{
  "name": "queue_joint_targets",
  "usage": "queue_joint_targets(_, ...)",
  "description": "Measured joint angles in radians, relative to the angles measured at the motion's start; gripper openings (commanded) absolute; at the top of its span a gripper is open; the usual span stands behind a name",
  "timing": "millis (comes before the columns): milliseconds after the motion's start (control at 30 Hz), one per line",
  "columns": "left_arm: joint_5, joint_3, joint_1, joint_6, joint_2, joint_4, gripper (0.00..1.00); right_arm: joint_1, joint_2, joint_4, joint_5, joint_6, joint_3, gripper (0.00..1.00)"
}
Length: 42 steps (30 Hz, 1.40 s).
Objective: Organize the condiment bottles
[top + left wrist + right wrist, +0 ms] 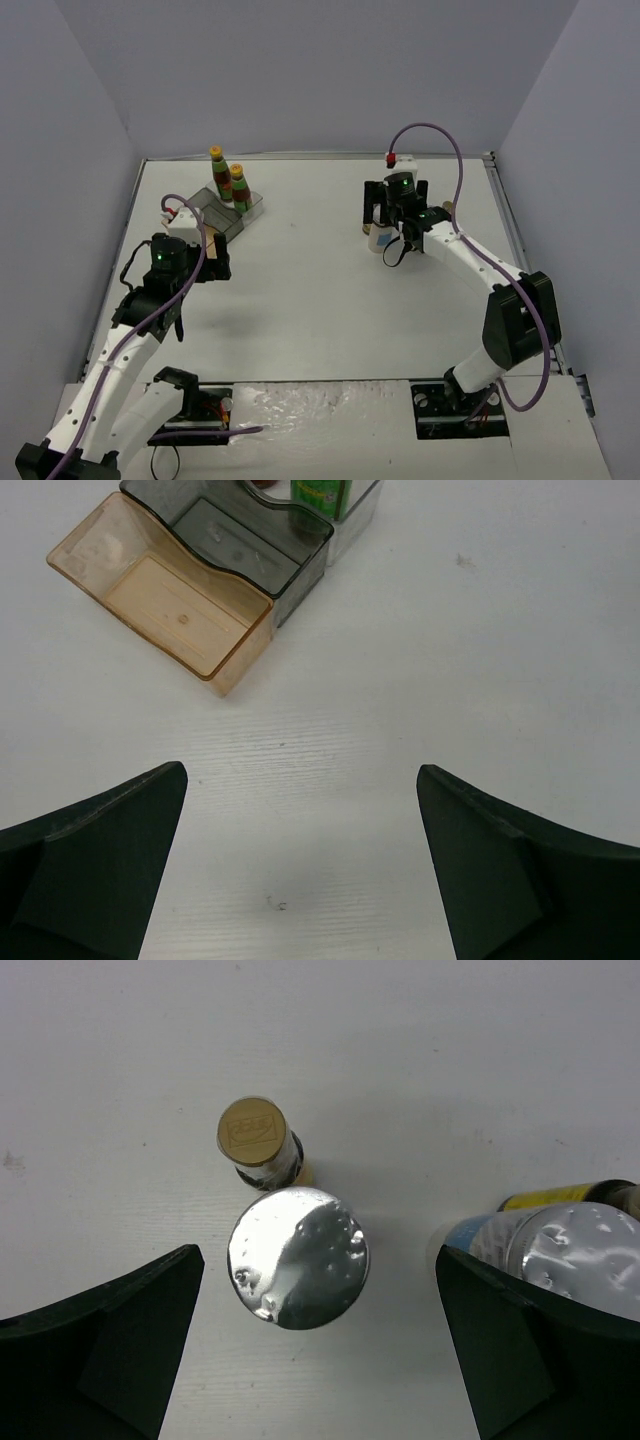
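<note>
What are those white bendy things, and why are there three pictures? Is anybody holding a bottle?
The white bendy things are two robot arms, and their job is tidying little condiment bottles. The big picture comes from a camera high above the table. The other two come from cameras on the arms' wrists, looking down past their jaws. The left gripper is open over bare table, near an orange tray and a grey tray. Two red sauce bottles stand by those trays. The right gripper is open too, above a jar with a shiny silver lid. A brown-capped bottle stands just behind it, and another silver-lidded jar is at the right. Nobody holds anything yet.
</note>
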<state>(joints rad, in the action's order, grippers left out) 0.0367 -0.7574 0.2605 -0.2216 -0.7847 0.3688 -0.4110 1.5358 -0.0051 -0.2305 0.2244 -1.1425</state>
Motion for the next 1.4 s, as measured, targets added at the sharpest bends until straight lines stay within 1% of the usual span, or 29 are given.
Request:
queue_joint_targets(100,0.034,0.002,0.000,0.000,0.011,0.000,0.97,0.004,0.047,0.000,0.016,-0.001,-0.014,0.85)
queue_joint_targets(167,0.057,0.002,0.000,0.002,0.012,-0.001,0.97,0.009,0.077,0.000,0.026,-0.003,-0.020,0.72)
queue_joint_targets(233,0.076,0.002,0.000,0.004,0.013,-0.001,0.97,0.012,0.104,0.000,0.034,-0.007,-0.023,0.57)
queue_joint_targets(267,0.083,0.002,0.000,0.006,0.013,-0.001,0.97,0.013,0.116,0.000,0.039,-0.008,-0.023,0.45)
queue_joint_targets(367,0.099,0.002,0.000,0.006,0.015,-0.002,0.97,0.013,0.127,0.007,0.060,-0.013,-0.023,0.26)
queue_joint_targets(433,0.103,0.002,0.000,0.007,0.015,-0.004,0.97,0.008,0.125,0.010,0.067,-0.019,-0.019,0.16)
queue_joint_targets(500,0.104,0.002,0.000,0.008,0.015,-0.006,0.97,-0.003,0.117,0.016,0.066,-0.027,-0.008,0.09)
queue_joint_targets(600,0.105,0.002,0.000,0.009,0.012,-0.007,0.97,-0.047,0.099,0.015,0.065,-0.045,0.008,0.08)
queue_joint_targets(800,0.104,0.002,0.000,0.009,0.011,-0.009,0.97,-0.236,0.097,0.004,0.132,-0.069,0.002,0.07)
queue_joint_targets(933,0.097,0.002,0.000,0.009,0.012,-0.014,0.97,-0.342,0.149,-0.006,0.189,-0.088,-0.063,0.07)
queue_joint_targets(1067,0.087,0.004,0.000,0.010,0.019,-0.020,0.97,-0.413,0.225,0.003,0.240,-0.119,-0.147,0.16)
queue_joint_targets(1133,0.072,0.009,0.000,0.010,0.029,-0.030,0.97,-0.437,0.251,0.006,0.253,-0.135,-0.176,0.33)
queue_joint_targets(1200,0.054,0.016,0.000,0.011,0.038,-0.036,0.97,-0.453,0.269,0.010,0.261,-0.149,-0.193,0.46)
queue_joint_targets(1267,0.036,0.018,0.000,0.012,0.042,-0.038,0.97,-0.460,0.273,0.013,0.264,-0.160,-0.197,0.65)
queue_joint_targets(1333,0.021,0.018,0.000,0.012,0.041,-0.041,0.97,-0.465,0.275,0.014,0.271,-0.168,-0.199,0.77)
queue_joint_targets(1400,-0.001,0.018,0.000,0.012,0.036,-0.046,0.97,-0.469,0.275,0.014,0.285,-0.173,-0.199,0.86)
